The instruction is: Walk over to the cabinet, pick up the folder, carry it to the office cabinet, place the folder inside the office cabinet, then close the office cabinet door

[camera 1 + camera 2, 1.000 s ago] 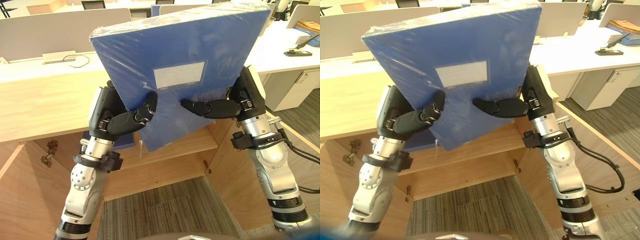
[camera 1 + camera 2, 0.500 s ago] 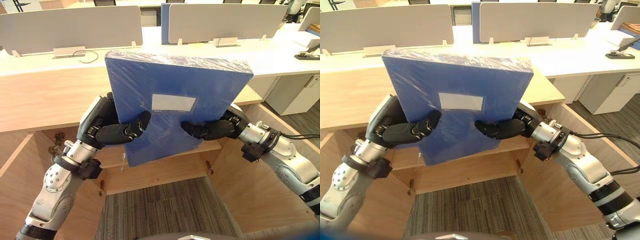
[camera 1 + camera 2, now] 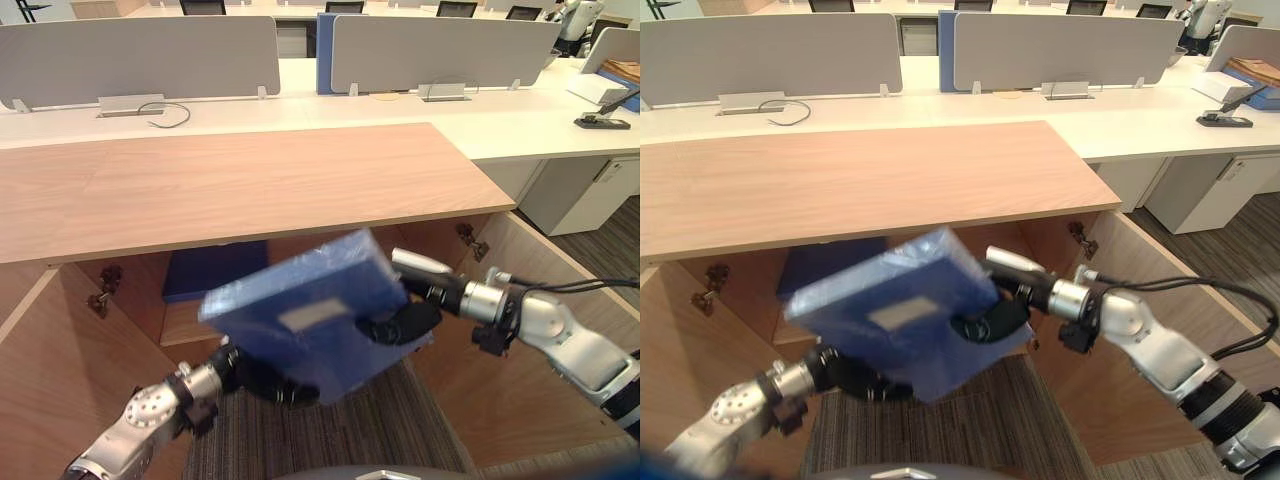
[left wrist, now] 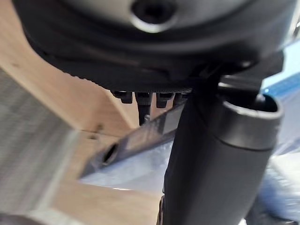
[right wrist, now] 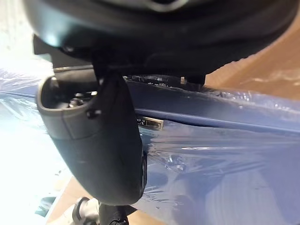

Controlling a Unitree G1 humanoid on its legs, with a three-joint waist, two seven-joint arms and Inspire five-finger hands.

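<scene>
The blue plastic-wrapped folder hangs tilted, nearly flat, low in front of the open office cabinet. My right hand is shut on its right edge, thumb pressed on the top face and fingers behind. My left hand lies beneath the folder's lower left part, fingers stretched out under it; its thumb stands beside the folder's edge and no longer clamps the face. The white label faces up.
A second blue folder lies on the shelf inside the cabinet. Both doors swing outward, the left door and the right door. Striped carpet lies below. White desks with grey dividers stand behind.
The folder has dropped from upright at chest height to a flat tilt before the cabinet opening. My left thumb has come off its front face. The view has also shifted.
</scene>
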